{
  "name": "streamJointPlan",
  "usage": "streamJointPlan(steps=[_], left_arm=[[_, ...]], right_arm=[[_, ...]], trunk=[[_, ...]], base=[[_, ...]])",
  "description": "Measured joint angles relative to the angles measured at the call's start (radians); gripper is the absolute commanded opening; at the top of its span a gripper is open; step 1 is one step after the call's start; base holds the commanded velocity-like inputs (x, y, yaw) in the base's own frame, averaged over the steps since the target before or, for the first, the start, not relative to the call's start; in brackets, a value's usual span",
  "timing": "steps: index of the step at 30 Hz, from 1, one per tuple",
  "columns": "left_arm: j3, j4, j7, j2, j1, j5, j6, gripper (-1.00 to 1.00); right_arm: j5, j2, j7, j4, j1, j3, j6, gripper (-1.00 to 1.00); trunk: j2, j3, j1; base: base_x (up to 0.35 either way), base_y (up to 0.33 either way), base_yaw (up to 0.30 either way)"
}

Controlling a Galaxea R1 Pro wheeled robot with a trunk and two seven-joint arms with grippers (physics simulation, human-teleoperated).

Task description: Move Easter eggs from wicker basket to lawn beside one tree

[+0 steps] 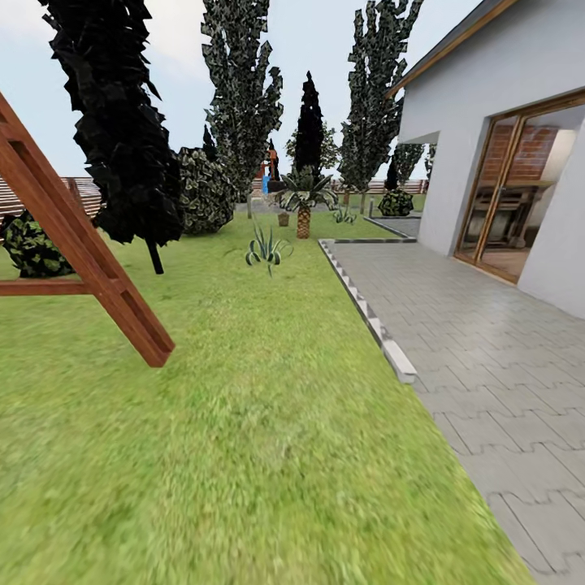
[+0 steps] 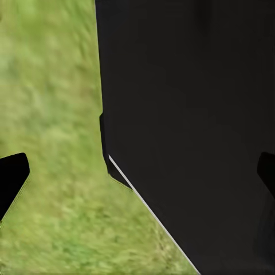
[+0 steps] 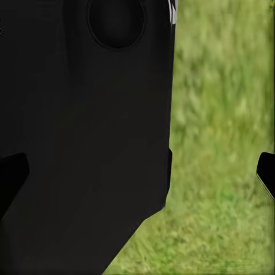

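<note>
The lawn point(image 1: 244, 406) stretches ahead of me in the garden. Trees with speckled crowns stand at its far end, one tree point(image 1: 240, 97) left of centre and another point(image 1: 374, 89) to the right. The Easter eggs are out of view. A small brown object point(image 1: 283, 219) far off by the palm is too distant to tell whether it is the wicker basket. My left gripper point(image 2: 137, 175) hangs open over grass beside my black body. My right gripper point(image 3: 138, 175) is open too, with nothing between its fingers.
Slanted red-brown wooden beams point(image 1: 81, 244) stand on the grass at left. A black-crowned tree point(image 1: 114, 122), shrubs point(image 1: 203, 191), a spiky plant point(image 1: 268, 248) and a short palm point(image 1: 303, 203) lie ahead. A kerb point(image 1: 366, 313) edges grey paving point(image 1: 487, 349) beside the house point(image 1: 504, 122).
</note>
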Motion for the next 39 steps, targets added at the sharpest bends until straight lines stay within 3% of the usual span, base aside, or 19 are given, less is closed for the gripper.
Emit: streamJointPlan(steps=[39], left_arm=[[0.000,0.000,0.000,0.000,0.000,0.000,0.000,1.00]], right_arm=[[0.000,0.000,0.000,0.000,0.000,0.000,0.000,1.00]], trunk=[[0.000,0.000,0.000]], base=[[0.333,0.000,0.019]])
